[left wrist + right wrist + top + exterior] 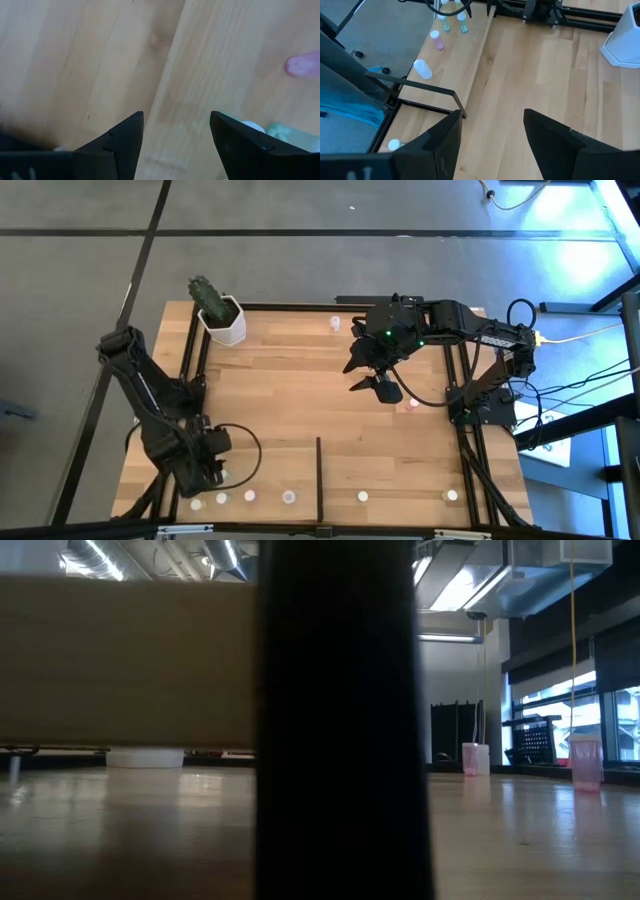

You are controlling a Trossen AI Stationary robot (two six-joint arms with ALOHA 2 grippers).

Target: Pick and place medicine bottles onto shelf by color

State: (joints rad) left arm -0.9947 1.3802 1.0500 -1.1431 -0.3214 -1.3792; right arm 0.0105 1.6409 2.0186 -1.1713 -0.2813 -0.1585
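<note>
- Black upright [340,720] fills the low view centre, prob the thin divider [319,470] at the near edge; it hides most of the table there
- L gripper [175,135] near-left corner, low over the wood, jaws released w/ nothing btwn; pale green bottle [280,132] just beside one finger, pink one [302,65] a bit off
- R gripper [490,127] hovers mid-table toward far right, jaws apart, empty
- Bottles: row along the near edge [288,497], one [335,323] at the far edge, one pinkish [412,403] just by the R gripper; cactus pot [226,323] far-left
- Shelf strip [447,65] carries a few bottles, all upright
- Risks: bottles tiny vs fingers, so a closing finger could clip the green one & tip it; a tipped bottle may roll; pale tints = easy colour mix-up; divider could snag an arm crossing it
</note>
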